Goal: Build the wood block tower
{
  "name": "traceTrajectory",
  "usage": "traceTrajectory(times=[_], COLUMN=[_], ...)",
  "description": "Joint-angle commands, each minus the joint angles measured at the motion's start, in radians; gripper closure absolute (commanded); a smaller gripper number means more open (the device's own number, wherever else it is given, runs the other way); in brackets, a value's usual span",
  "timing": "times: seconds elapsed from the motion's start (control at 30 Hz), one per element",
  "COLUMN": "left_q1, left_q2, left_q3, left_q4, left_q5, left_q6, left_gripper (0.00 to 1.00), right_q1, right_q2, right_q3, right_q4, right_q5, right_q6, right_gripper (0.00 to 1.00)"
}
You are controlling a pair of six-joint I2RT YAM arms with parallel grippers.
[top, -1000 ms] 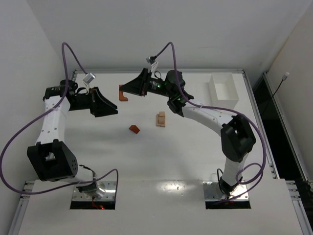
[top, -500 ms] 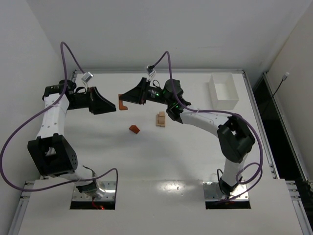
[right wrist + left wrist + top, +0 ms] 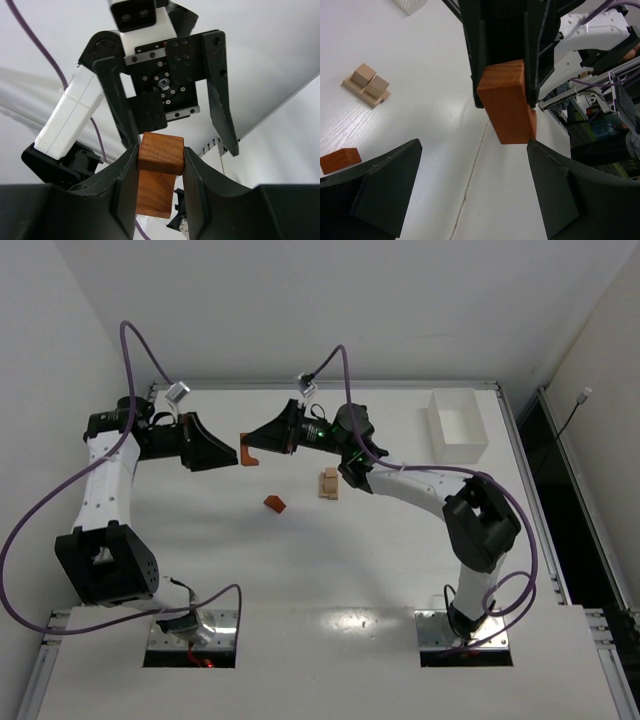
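My right gripper is shut on a reddish-orange wood block, held in the air over the table's back left. In the right wrist view the block sits clamped between both fingers. My left gripper faces it from the left, open, its fingertips just short of the block. From the left wrist view the block hangs ahead of the wide-apart jaws, not between them. A flat tan bar with two tan cubes on it lies mid-table. A small reddish-orange block lies to its left.
A white rectangular box stands at the back right of the table. Purple cables loop above both arms. The table's raised metal edge runs along the back.
The right gripper has carried the reddish-orange block a little left and down toward the left gripper. The left gripper shifted slightly back and its jaws narrowed a little.
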Motion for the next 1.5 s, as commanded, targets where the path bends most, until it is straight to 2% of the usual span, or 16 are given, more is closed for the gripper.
traceTrajectory(times=[0.0, 0.57, 0.9, 0.97, 1.3, 1.43, 1.47], left_q1=[-0.013, -0.051, -0.07, -0.07, -0.07, -0.07, -0.07], left_q2=[-0.058, -0.076, -0.085, -0.085, -0.085, -0.085, -0.085], left_q3=[0.041, 0.05, 0.05, 0.05, 0.03, 0.03, 0.03], left_q4=[0.023, 0.032, 0.075, 0.075, 0.105, 0.105, 0.114], left_q5=[0.163, 0.163, 0.163, 0.163, 0.163, 0.163, 0.163], left_q6=[0.0, -0.02, -0.081, -0.081, -0.101, -0.101, -0.101], left_gripper=[0.15, 0.15, 0.4, 0.42, 0.43, 0.52, 0.58], right_q1=[0.015, 0.025, 0.025, 0.025, 0.025, 0.025, 0.025], right_q2=[0.011, 0.039, 0.057, 0.066, 0.085, 0.085, 0.085], right_q3=[0.018, 0.029, 0.04, 0.061, 0.106, 0.106, 0.106], right_q4=[0.102, 0.112, 0.112, 0.112, 0.112, 0.112, 0.112], right_q5=[0.004, 0.004, 0.004, 0.004, 0.004, 0.004, 0.004], right_q6=[-0.002, -0.011, -0.011, -0.02, -0.02, -0.011, -0.011], right_gripper=[1.0, 1.0, 1.0, 1.0, 1.0, 1.0, 1.0])
